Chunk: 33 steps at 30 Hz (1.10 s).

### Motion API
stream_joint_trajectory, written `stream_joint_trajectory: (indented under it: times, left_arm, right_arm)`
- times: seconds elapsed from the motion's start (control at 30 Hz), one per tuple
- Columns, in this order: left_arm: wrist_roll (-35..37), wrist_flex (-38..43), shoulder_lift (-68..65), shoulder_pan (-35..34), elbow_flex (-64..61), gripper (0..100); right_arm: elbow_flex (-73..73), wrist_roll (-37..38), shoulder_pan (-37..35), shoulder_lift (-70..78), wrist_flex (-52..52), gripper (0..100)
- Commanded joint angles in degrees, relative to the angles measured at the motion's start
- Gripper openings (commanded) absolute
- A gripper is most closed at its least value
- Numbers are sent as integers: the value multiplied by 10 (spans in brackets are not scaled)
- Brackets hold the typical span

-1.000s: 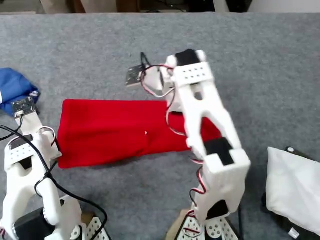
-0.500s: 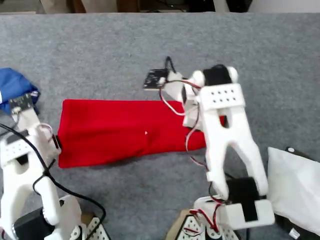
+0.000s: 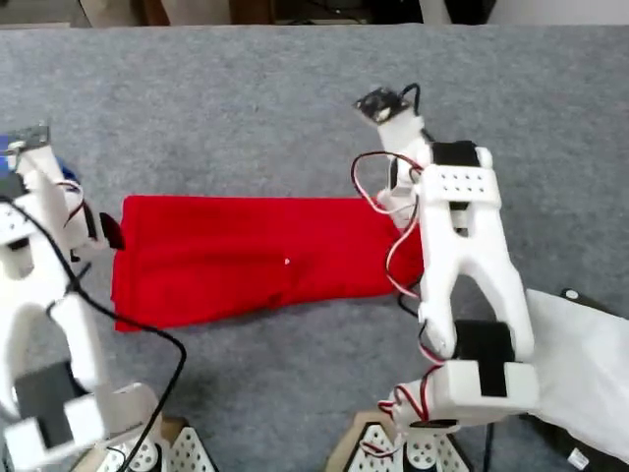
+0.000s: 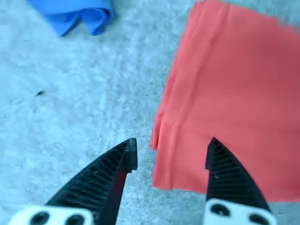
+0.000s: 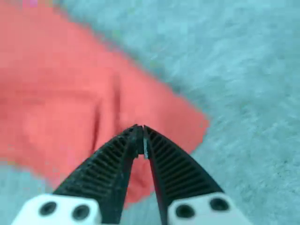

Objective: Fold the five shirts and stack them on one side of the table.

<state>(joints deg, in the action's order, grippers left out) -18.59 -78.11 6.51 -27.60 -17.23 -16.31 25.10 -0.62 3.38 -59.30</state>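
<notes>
A red shirt [image 3: 246, 258], folded into a long strip, lies across the middle of the grey table [image 3: 197, 98]. My left gripper [image 4: 172, 150] stands open over the strip's left end, its fingers either side of a corner of the red shirt [image 4: 234, 103]. In the high view the left gripper [image 3: 104, 231] is at that end's far corner. My right gripper [image 5: 141, 134] is shut, poised over the other end of the red shirt [image 5: 56, 108] near its corner. The right arm [image 3: 462, 236] covers that end from above.
A crumpled blue shirt [image 4: 77, 14] lies just beyond the left arm at the table's left edge. A white folded shirt [image 3: 590, 379] rests at the front right on something dark. Bare grey table stretches behind and in front of the red strip.
The right arm swung from over the strip's middle to its right end. The left arm moved along the left edge toward the far corner.
</notes>
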Motion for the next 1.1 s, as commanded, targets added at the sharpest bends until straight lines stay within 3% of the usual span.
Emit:
stream_joint_trajectory:
  times: [0.0, 0.1, 0.23, 0.57, 0.8, 1.0, 1.07]
  left_arm:
    - [-25, -5, -70, 11, 62, 247]
    - [-39, -28, -129, 18, 105, 247]
    - [-40, -32, -182, 22, 147, 246]
    - [-35, -6, -298, 41, 158, 240]
    - [-35, -4, -360, 39, 159, 157]
    - [-35, -7, -367, 49, 170, 18]
    - [-35, -7, -367, 57, 167, 22]
  right_arm:
    - [-12, -66, 39, 8, 119, 5]
    - [-41, -115, 74, 12, 197, 5]
    - [-69, -124, 102, 2, 260, 5]
    - [-79, -125, 102, 2, 281, 5]
    - [-80, -125, 102, 6, 283, 5]
    - [-84, -125, 99, 5, 284, 5]
    - [-84, -125, 100, 4, 284, 5]
